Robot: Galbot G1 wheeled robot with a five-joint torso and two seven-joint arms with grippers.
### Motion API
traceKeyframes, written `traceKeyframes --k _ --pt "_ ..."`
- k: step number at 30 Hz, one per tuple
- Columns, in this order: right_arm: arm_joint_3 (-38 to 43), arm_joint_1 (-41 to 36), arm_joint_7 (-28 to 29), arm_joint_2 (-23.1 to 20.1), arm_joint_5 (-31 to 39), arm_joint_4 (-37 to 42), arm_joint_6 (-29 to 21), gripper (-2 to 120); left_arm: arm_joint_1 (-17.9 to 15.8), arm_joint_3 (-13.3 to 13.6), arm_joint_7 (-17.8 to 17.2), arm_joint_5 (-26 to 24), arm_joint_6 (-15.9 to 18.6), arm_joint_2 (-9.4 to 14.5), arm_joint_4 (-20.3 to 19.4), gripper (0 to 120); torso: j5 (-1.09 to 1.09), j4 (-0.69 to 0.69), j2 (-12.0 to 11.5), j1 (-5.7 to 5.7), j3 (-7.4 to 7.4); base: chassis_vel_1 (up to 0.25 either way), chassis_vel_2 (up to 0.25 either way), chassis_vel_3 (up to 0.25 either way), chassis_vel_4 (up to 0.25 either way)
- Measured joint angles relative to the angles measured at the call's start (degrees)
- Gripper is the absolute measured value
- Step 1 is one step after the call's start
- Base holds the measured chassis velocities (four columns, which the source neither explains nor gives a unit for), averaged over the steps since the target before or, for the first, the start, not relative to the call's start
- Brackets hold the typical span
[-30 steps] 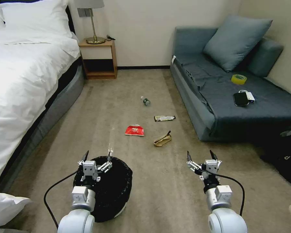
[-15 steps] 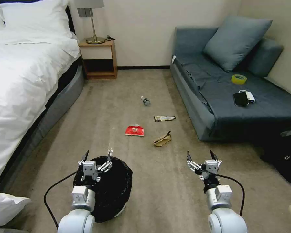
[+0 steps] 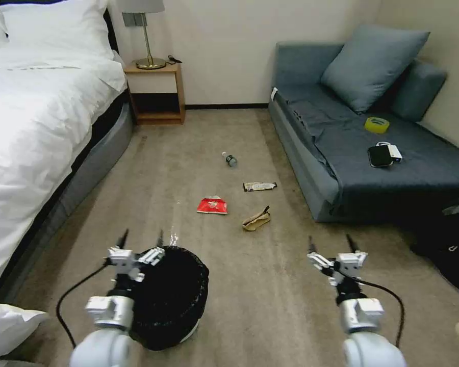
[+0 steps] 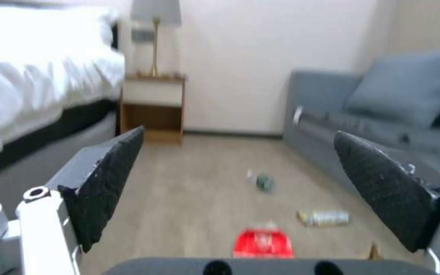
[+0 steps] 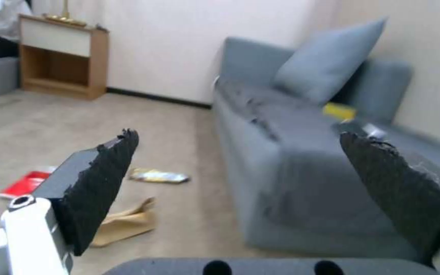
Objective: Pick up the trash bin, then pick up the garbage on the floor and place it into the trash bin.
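Note:
The trash bin (image 3: 174, 298), black-lined with a white base, stands on the carpet at the near left. My left gripper (image 3: 141, 237) hangs open over its left rim, nothing between the fingers (image 4: 105, 183). My right gripper (image 3: 330, 239) is open above bare carpet at the near right, empty in the right wrist view (image 5: 238, 133). The garbage lies ahead on the floor: a tan scrap (image 3: 256, 220), a red packet (image 3: 212, 205), a bar wrapper (image 3: 259, 186) and a small bottle (image 3: 230, 159). The left wrist view looks over the red packet (image 4: 263, 244).
A white bed (image 3: 30, 132) runs along the left, with a nightstand (image 3: 155, 92) and lamp at the far wall. A grey sofa (image 3: 362, 153) on the right holds a yellow tape roll (image 3: 376, 124) and a black device (image 3: 380, 155). A dark bag (image 3: 451, 250) sits right.
Both arms have swung outward: the left gripper moved left off the bin's middle toward its left rim, the right gripper moved right. Both stay open; the garbage lies unmoved.

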Motion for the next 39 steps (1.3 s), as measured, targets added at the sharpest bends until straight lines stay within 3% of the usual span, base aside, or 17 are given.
traceKeyframes --k 3,5,7,8,12,13,17,18,22,28,39 --pt "1.07 0.18 -2.58 0.54 1.54 -0.63 2.25 100 -0.08 -1.08 0.45 0.28 0.97 0.04 -0.91 100 0.02 -0.01 0.0 0.0 0.0 0.0 0.0 0.0 0.0" --pt "1.06 0.15 -3.2 0.67 2.92 -0.5 1.89 100 0.21 -1.7 -1.26 1.24 3.81 0.13 -2.16 100 -0.01 0.0 0.0 0.0 0.0 0.0 0.0 0.0 0.0" --pt "0.74 -0.09 -3.37 0.67 4.54 0.18 0.18 100 0.96 -2.23 -5.37 2.74 10.36 0.78 -4.65 100 0.0 0.0 0.0 0.0 0.0 0.0 0.0 0.0 0.0" --pt "0.74 -0.09 -3.37 0.67 4.54 0.18 0.18 100 0.96 -2.23 -5.37 2.74 10.36 0.78 -4.65 100 0.0 0.0 0.0 0.0 0.0 0.0 0.0 0.0 0.0" --pt "-0.07 -0.55 -3.36 -0.2 6.74 1.4 -3.36 100 1.92 -2.46 -12.04 2.19 24.71 2.98 -9.37 100 0.0 0.01 0.0 0.0 0.0 0.0 0.0 0.0 0.0" --pt "-0.07 -0.55 -3.36 -0.2 6.74 1.4 -3.36 100 1.92 -2.46 -12.04 2.19 24.71 2.98 -9.37 100 0.0 0.01 0.0 0.0 0.0 0.0 0.0 0.0 0.0" --pt "-0.72 -0.92 -3.2 -2.19 7.87 2.54 -5.93 100 2.19 -2.47 -15.84 -3.22 38.2 4.84 -13.02 100 0.01 0.0 0.0 0.0 0.0 0.0 0.0 0.0 0.0" --pt "-0.72 -0.92 -3.2 -2.19 7.87 2.54 -5.93 100 2.19 -2.47 -15.84 -3.22 38.2 4.84 -13.02 100 0.01 0.0 0.0 0.0 0.0 0.0 0.0 0.0 0.0" --pt "-0.92 -1.01 -2.98 -3.19 8.54 2.85 -6.25 100 2.17 -1.92 -20.15 -10.87 47.16 5.52 -11.62 100 0.01 0.0 0.0 0.0 0.0 0.0 0.0 0.0 0.0" --pt "-1.07 -1.29 -2.8 -3.61 9.04 2.28 -6.01 100 1.48 -2.46 -21.37 -13.26 51.07 5.13 -6.74 100 0.0 0.0 0.0 0.0 0.0 0.0 0.0 0.0 0.0" --pt "-0.97 -0.65 -2.49 -4.33 9.8 0.76 -5.44 100 -0.27 -1.17 -21.82 -13.99 52.28 4.64 -2.52 98 0.01 0.0 0.0 0.0 0.0 0.0 0.0 0.0 0.0"
